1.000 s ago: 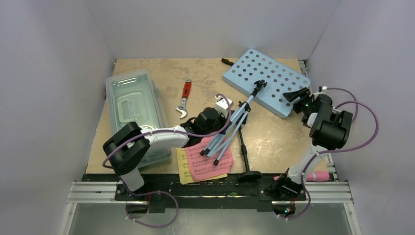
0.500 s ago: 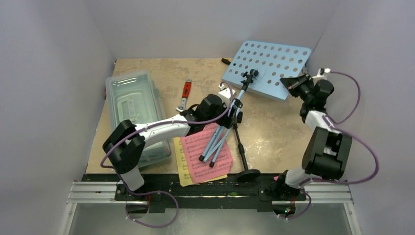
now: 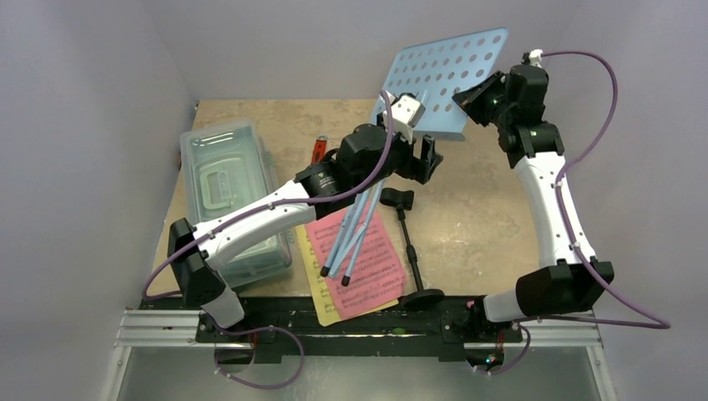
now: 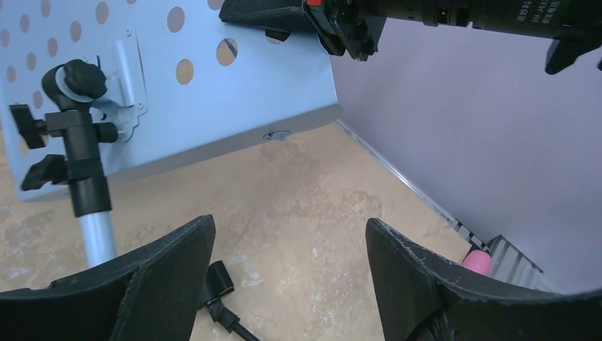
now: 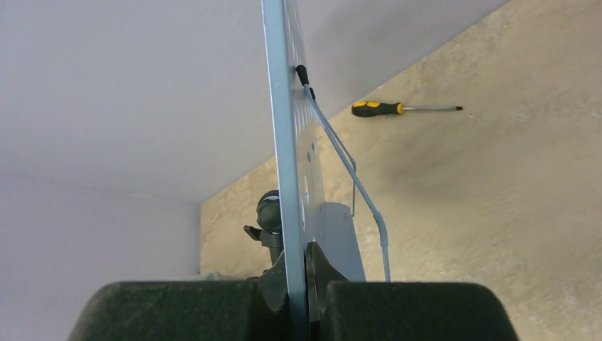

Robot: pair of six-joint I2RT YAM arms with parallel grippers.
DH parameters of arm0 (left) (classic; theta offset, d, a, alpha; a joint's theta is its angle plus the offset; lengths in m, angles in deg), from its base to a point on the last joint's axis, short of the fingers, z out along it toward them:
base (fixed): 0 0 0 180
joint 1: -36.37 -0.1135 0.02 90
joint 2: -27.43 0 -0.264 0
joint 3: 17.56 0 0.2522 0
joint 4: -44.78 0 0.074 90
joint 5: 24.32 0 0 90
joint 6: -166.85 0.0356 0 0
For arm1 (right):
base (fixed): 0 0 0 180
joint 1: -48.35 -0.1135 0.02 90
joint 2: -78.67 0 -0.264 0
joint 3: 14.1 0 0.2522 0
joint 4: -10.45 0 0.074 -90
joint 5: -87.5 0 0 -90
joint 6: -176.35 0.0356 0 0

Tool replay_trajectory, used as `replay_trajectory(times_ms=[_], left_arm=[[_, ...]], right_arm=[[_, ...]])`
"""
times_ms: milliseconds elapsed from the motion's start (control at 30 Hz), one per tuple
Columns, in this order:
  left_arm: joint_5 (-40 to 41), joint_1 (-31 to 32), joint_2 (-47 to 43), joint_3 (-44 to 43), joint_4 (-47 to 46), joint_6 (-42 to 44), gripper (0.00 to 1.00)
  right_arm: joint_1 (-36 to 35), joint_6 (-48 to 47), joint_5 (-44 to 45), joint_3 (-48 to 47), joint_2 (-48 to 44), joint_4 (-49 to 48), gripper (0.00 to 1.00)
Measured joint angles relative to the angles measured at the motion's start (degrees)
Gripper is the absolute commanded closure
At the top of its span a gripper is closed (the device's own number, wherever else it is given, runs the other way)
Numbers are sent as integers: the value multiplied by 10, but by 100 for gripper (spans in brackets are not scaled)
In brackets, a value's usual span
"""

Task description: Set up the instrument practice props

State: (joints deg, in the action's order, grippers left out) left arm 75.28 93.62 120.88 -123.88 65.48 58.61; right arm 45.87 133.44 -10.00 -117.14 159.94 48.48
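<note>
The light blue perforated music stand's plate [image 3: 442,79] is lifted off the table and tilted. My right gripper [image 3: 472,96] is shut on its edge; the right wrist view shows the plate [image 5: 284,142] edge-on between the pads at the gripper [image 5: 299,259]. The folded tripod legs [image 3: 351,238] hang over the pink page [image 3: 367,267], which lies on the yellow page [image 3: 328,311]. My left gripper [image 3: 426,160] [image 4: 289,234] is open and empty, just right of the stand's pole [image 4: 96,227]. The black mic stand [image 3: 411,251] lies flat. The pink microphone [image 4: 477,261] peeks out at the table edge.
A clear lidded box [image 3: 230,188] sits at the left. A red-handled wrench [image 3: 320,147] lies partly under my left arm. A yellow and black screwdriver [image 5: 405,108] lies near the back wall. The walls stand close behind and to the right of the raised plate.
My right gripper shut on the plate and raised it up and back. My left gripper opened and rose; the legs now hang over the pages.
</note>
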Motion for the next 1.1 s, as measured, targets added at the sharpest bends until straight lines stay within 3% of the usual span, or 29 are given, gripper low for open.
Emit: replay_trajectory(times_ms=[300,467,600,867,1100], left_arm=[[108,30,43,-47,-3,45,21],[131,43,34,-40,15,53,21],[118,44,-25,-6,41,33,22],[101,43,-159,14,49,2,20],[148,43,-158,21,45,-2,14]], right_arm=[[-120,56,121,-142,36,124,100],[-136,35,132,-189,61,155,100],[-136,-19,162,-228,72,176,100],[-129,-170,169,-219,40,90,100],[-129,-212,134,-279,53,38,100]])
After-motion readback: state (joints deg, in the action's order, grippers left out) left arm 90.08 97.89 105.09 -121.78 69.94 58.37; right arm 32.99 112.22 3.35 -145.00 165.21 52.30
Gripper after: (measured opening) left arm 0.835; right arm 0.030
